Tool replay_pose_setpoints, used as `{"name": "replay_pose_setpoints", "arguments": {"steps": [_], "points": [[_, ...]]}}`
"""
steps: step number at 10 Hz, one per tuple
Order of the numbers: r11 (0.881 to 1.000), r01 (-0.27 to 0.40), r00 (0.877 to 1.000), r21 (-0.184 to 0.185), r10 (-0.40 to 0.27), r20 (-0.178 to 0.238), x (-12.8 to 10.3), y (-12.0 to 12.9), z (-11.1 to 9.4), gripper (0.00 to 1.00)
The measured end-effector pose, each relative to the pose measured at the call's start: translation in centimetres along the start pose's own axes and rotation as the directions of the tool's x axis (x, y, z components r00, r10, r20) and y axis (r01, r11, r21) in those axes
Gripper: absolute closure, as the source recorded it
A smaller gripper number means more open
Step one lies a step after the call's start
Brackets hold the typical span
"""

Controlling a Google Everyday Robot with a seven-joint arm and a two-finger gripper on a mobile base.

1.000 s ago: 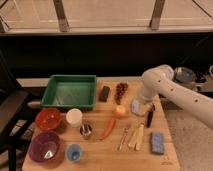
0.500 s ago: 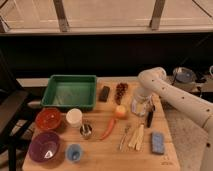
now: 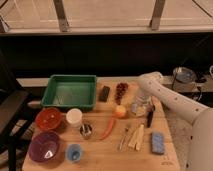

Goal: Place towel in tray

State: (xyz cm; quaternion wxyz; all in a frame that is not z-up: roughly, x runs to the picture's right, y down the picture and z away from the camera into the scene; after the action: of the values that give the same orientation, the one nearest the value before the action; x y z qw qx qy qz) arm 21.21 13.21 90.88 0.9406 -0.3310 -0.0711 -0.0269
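White elbow (image 3: 150, 81) high, gripper (image 3: 139, 108) near fruit (image 3: 120, 111)

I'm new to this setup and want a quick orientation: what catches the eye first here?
The white robot arm reaches in from the right, with its pincer low over the wooden board, just right of the yellow fruit. Next comes the green tray at the board's back left. A red bowl and a purple bowl sit in front of it.
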Motion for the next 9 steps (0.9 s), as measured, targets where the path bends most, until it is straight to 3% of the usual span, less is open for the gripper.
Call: {"name": "replay_pose_setpoints", "arguments": {"steps": [2, 5, 6, 9], "points": [[1.0, 0.016, 1.0, 0.003, -0.016, 0.0, -0.1, 0.1, -0.2, 0.68], [0.997, 0.046, 0.999, 0.056, -0.046, -0.002, -0.9, -0.2, -3.2, 0.95], [0.994, 0.066, 0.998, 0.085, -0.066, -0.004, -1.5, -0.3, -5.0, 1.0], [0.977, 0.145, 0.989, 0.155, -0.147, 0.003, -4.6, -0.7, -10.1, 1.0]]}}
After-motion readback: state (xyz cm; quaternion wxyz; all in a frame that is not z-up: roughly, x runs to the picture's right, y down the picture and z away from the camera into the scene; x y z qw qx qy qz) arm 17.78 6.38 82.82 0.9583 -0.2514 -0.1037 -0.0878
